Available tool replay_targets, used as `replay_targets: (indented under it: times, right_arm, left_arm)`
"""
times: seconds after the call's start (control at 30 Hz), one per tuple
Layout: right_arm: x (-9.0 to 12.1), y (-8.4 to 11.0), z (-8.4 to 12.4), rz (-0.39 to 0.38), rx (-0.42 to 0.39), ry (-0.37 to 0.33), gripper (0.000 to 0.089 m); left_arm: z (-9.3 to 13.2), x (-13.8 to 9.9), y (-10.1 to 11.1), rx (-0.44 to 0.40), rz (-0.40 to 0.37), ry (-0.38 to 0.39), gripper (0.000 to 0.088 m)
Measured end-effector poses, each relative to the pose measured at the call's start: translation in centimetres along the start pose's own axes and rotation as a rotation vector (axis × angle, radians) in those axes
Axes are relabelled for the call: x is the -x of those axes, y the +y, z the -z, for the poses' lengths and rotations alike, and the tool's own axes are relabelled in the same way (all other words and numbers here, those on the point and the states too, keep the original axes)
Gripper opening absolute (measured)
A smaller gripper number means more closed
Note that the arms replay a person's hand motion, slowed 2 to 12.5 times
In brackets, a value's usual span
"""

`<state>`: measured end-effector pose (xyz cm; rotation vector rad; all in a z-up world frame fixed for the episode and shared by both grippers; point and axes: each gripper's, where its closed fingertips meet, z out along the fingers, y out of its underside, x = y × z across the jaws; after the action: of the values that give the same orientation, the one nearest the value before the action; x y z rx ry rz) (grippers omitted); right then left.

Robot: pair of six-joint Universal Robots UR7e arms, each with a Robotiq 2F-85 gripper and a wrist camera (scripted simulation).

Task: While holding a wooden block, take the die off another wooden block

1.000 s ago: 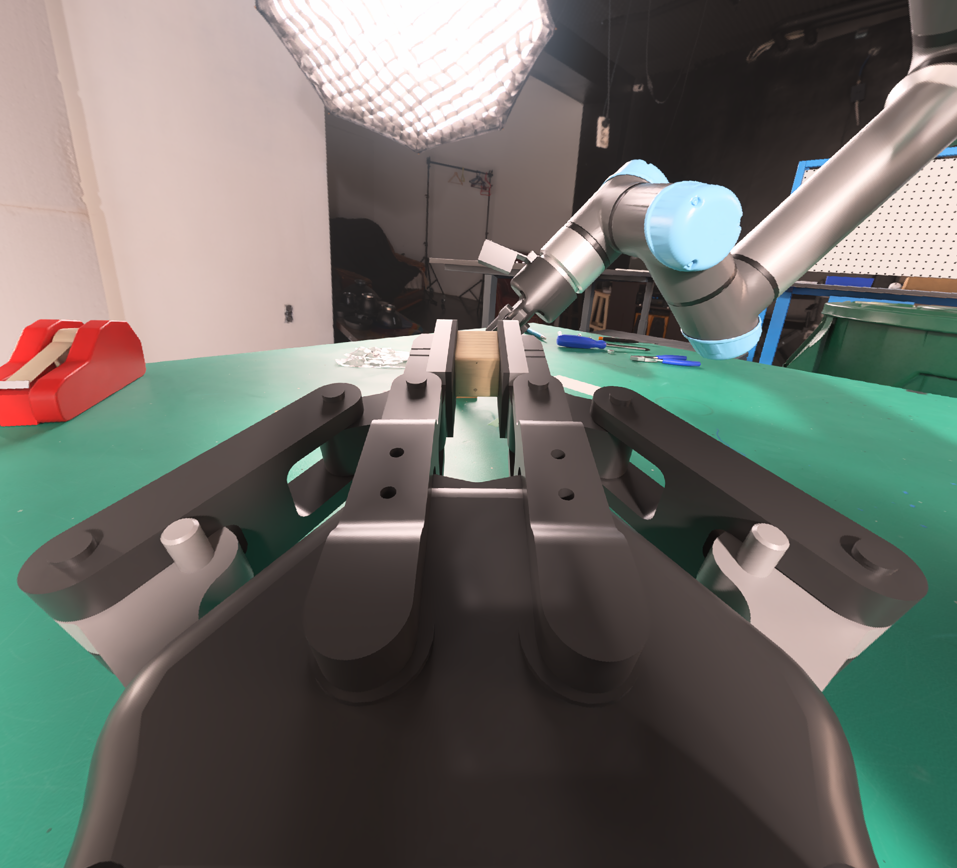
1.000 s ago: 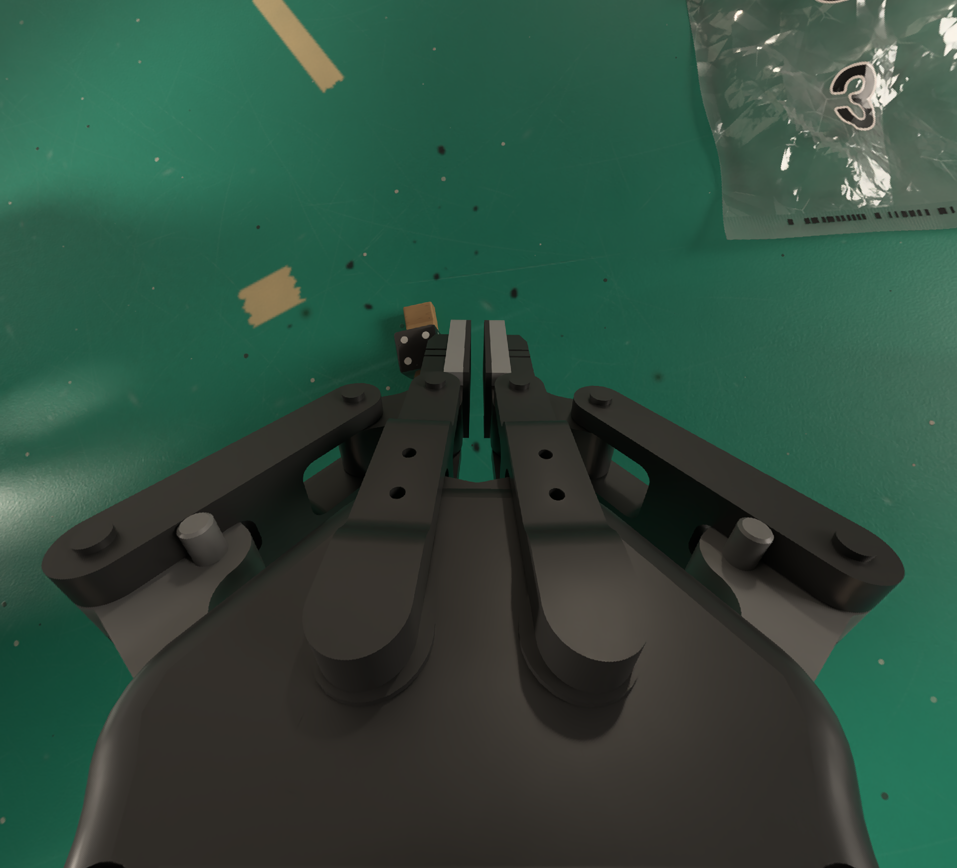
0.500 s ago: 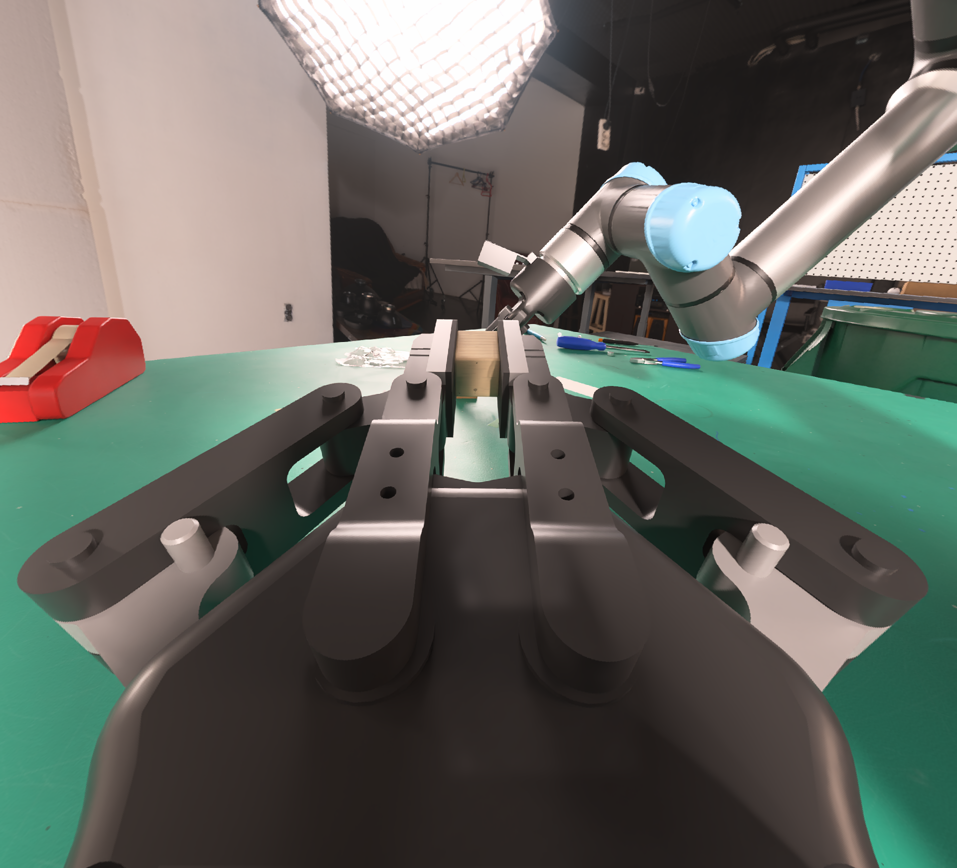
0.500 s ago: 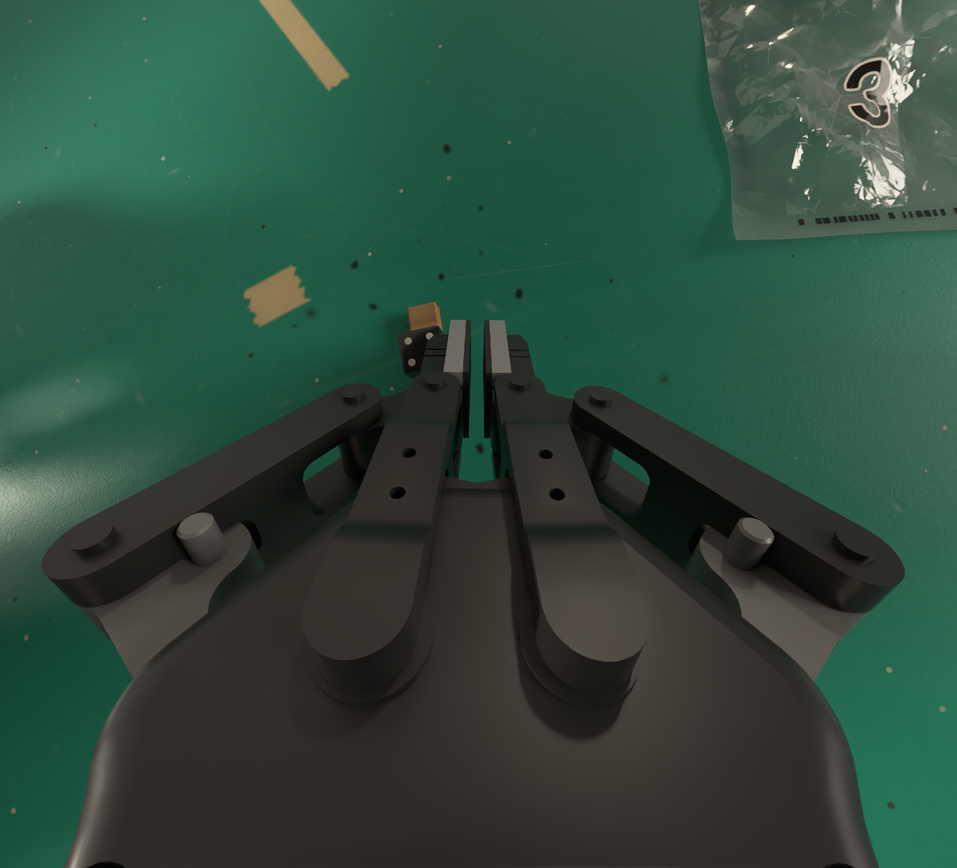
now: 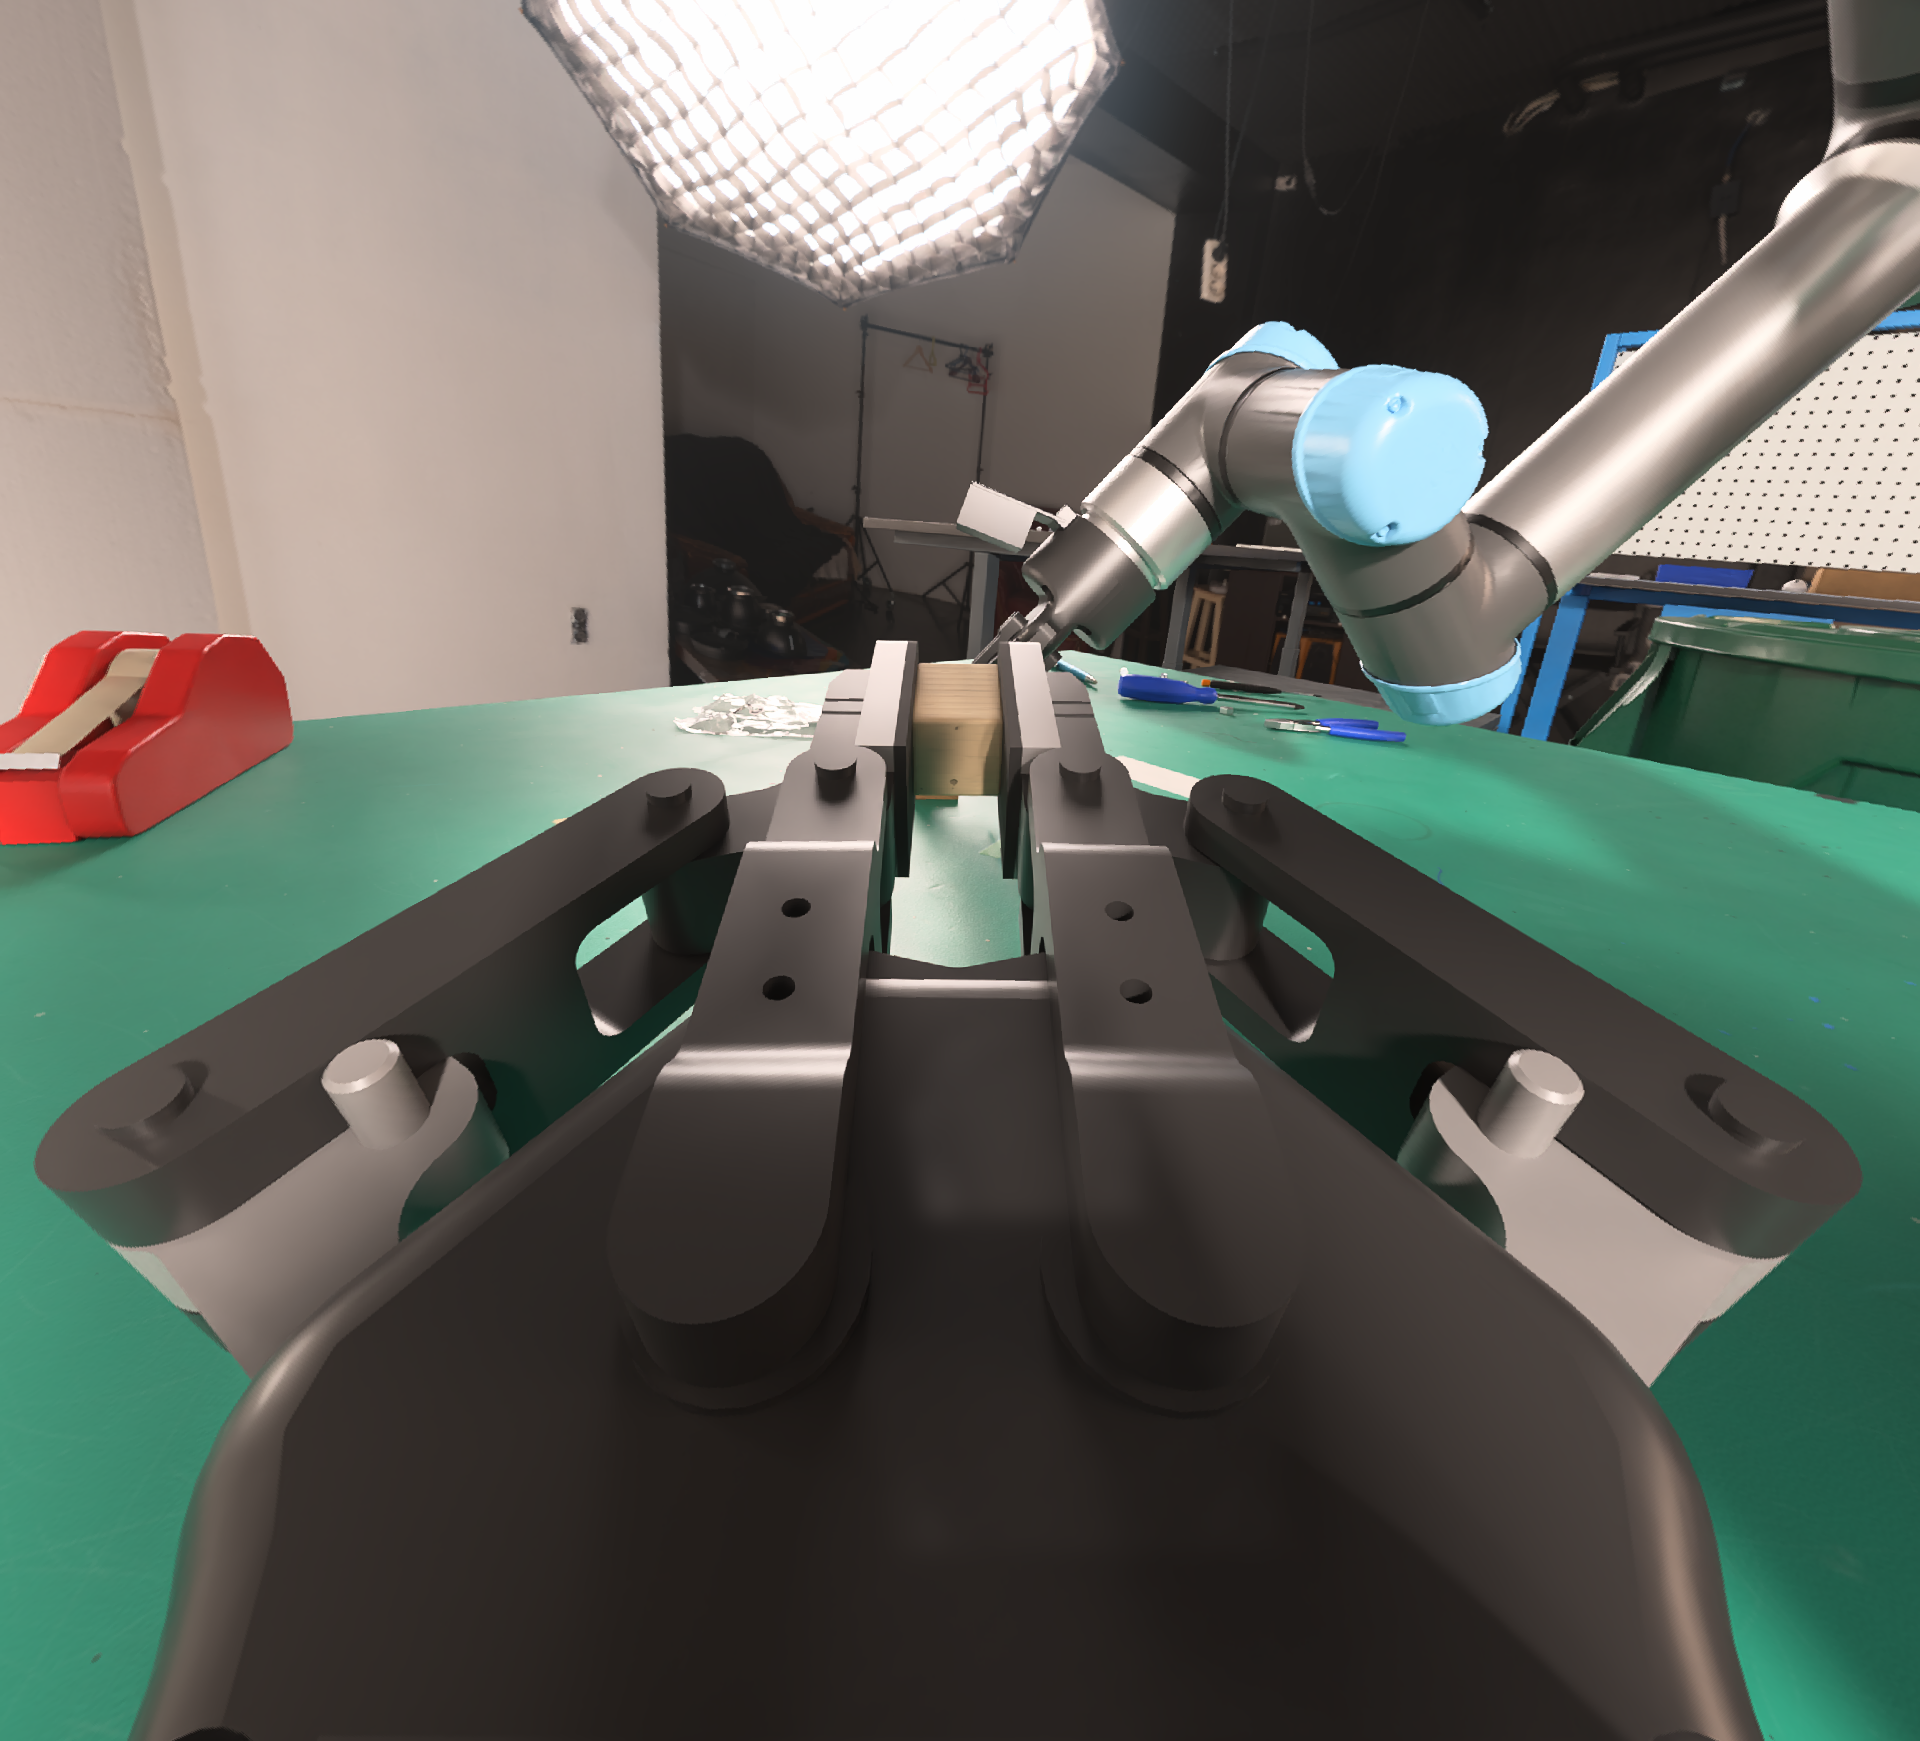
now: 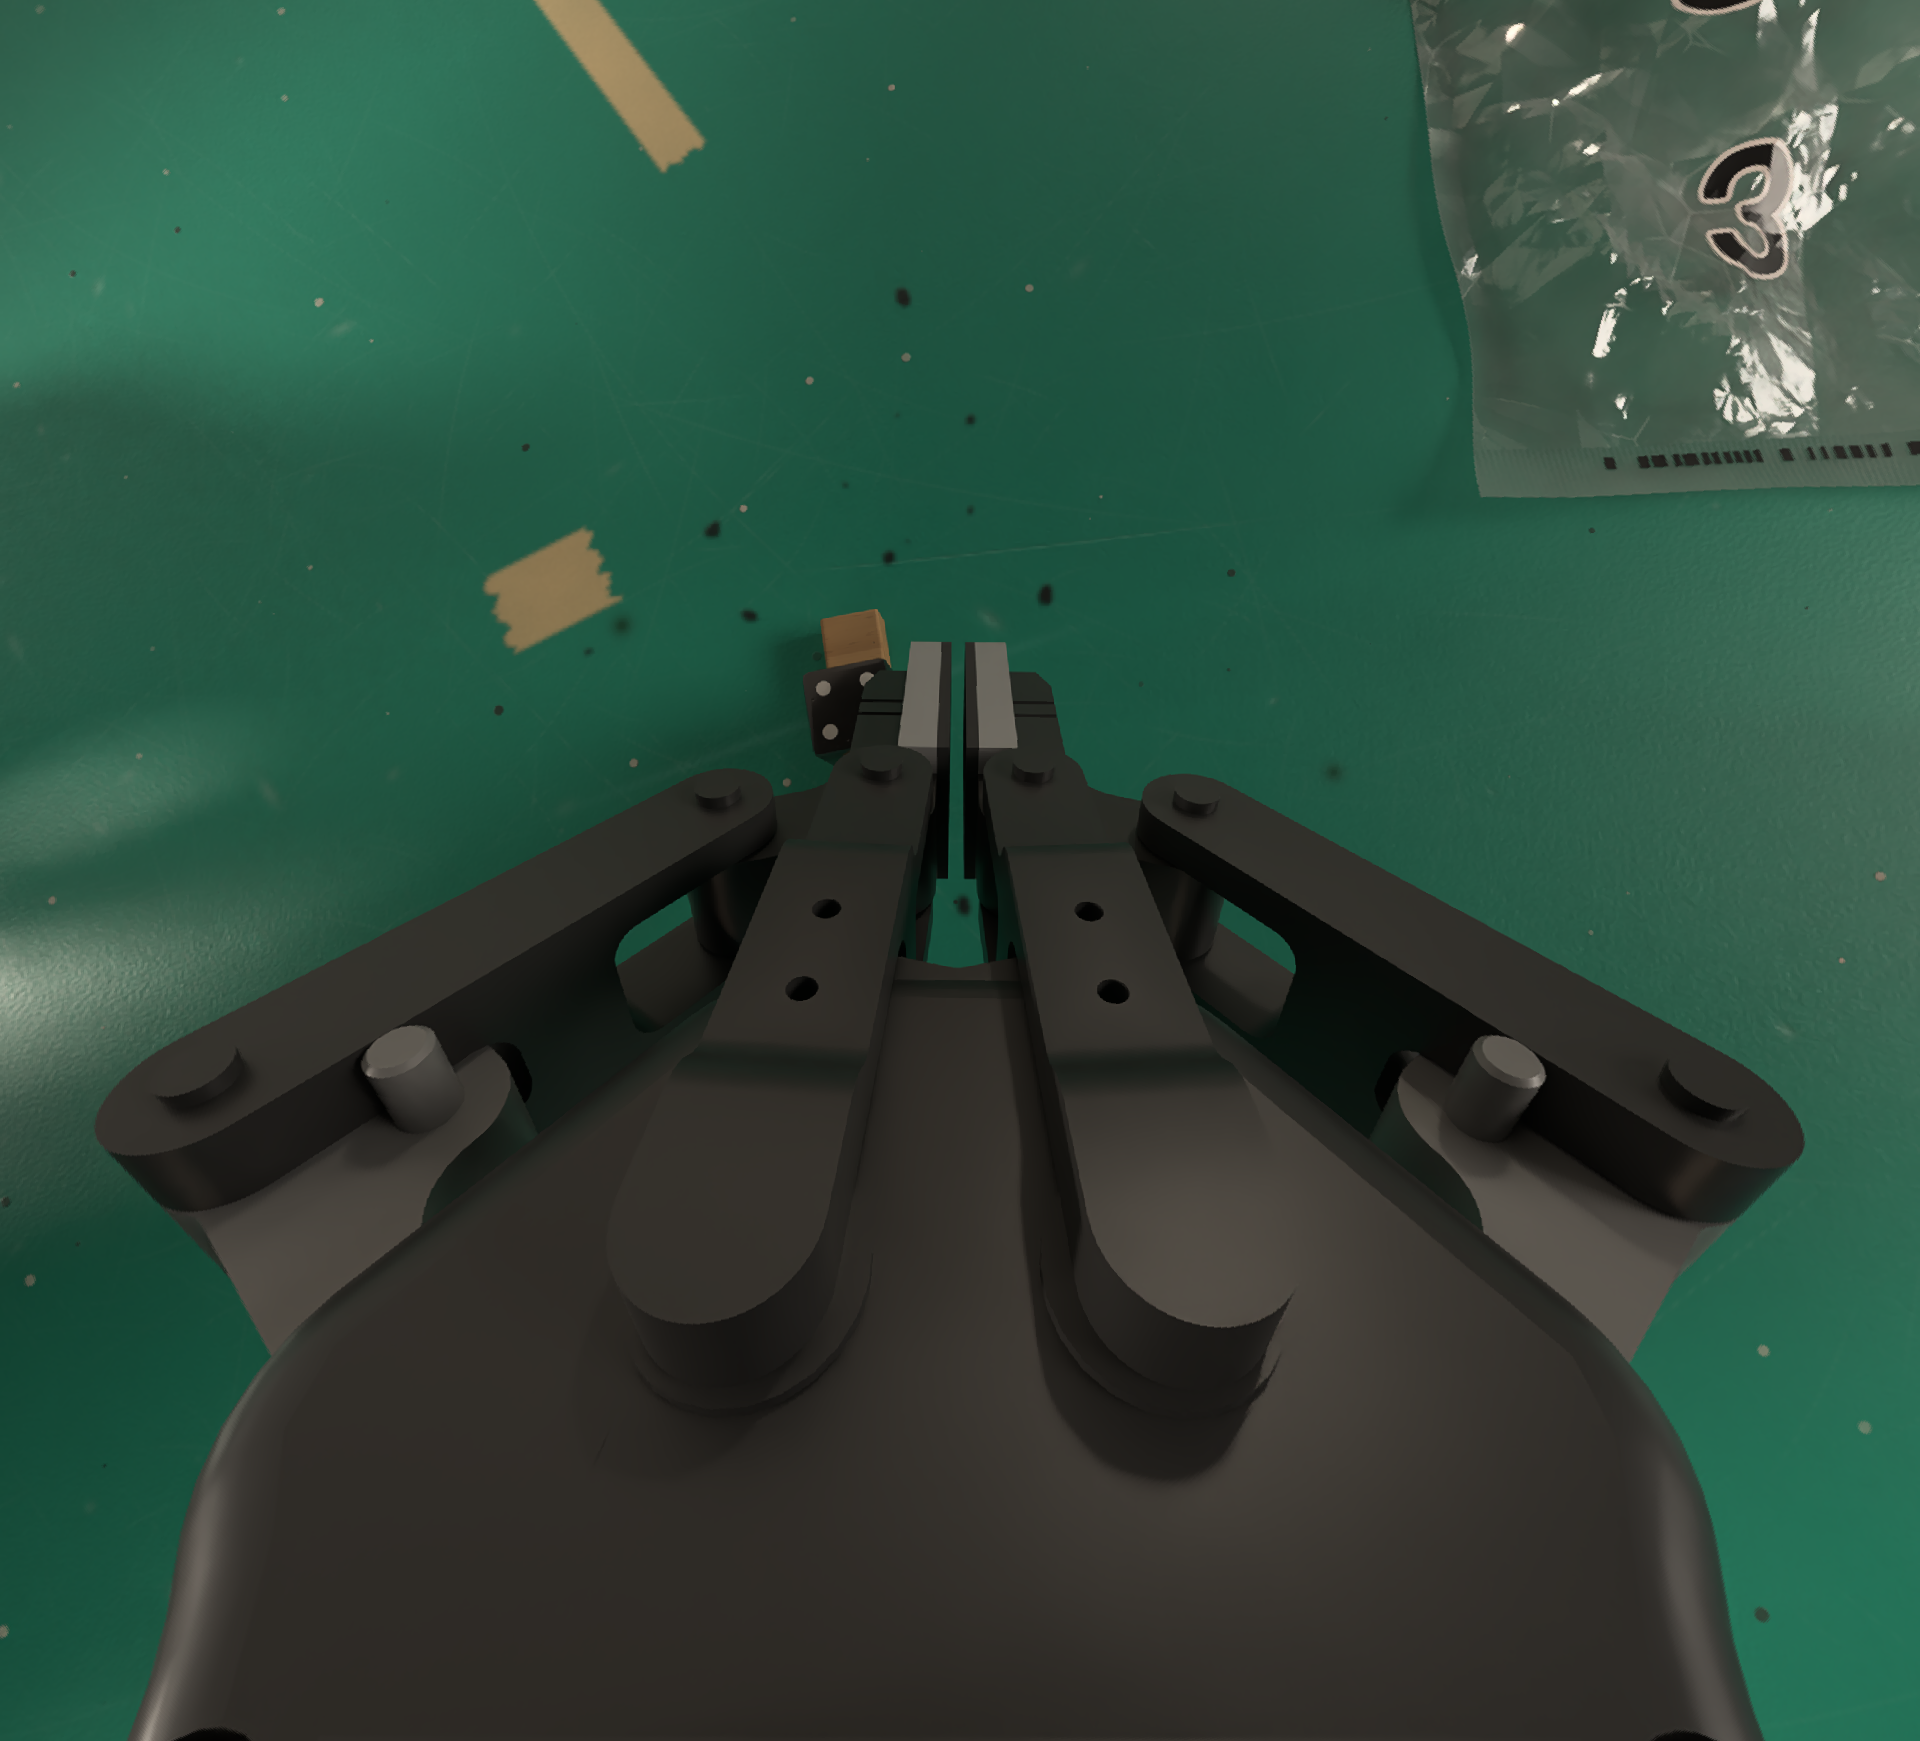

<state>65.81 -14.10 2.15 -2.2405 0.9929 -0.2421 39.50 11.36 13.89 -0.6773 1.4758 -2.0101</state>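
**Left gripper holds block; die sits beside right gripper's tip**

The die (image 6: pixel 837 704), black w/ white pips, lies just left of the right gripper (image 6: pixel 957 692) fingertips, partly hidden behind the left finger. A small tan block (image 6: pixel 855 638) sits right behind it, touching or nearly so; can't tell whether the die is on the mat or leaning on that block. The right gripper's jaws are drawn nearly together, only a thin slit between the grey pads (image 6: pixel 924 692), nothing between them. It points down at the green mat (image 6: pixel 1143 237).

In the left wrist view, the left gripper (image 5: pixel 957 735) is clamped on a pale wood block (image 5: pixel 957 741), pads pressed to both sides, held low over the mat w/ a gap beneath.

Around: two tan tape strips (image 6: pixel 610 59) (image 6: pixel 551 588) on the mat up-left of the die; a crinkled clear bag (image 6: pixel 1683 164) w/ printed marks at upper right. In the left view, a red tape dispenser (image 5: pixel 135 733) far left, blue-handled tools (image 5: pixel 1169 690) beyond the block, the right arm (image 5: pixel 1382 486) reaching down behind it, and a big softbox light (image 5: pixel 821 29) overhead.
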Motion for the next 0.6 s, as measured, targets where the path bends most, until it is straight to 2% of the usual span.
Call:
replay_targets:
  times: [0.6]
  right_arm:
    - [-0.07,0.05,-0.08,0.053,0.034,0.031,0.0]
  left_arm:
    - [0.0,0.01,-0.02,-0.002,0.0,0.0,0.0134]
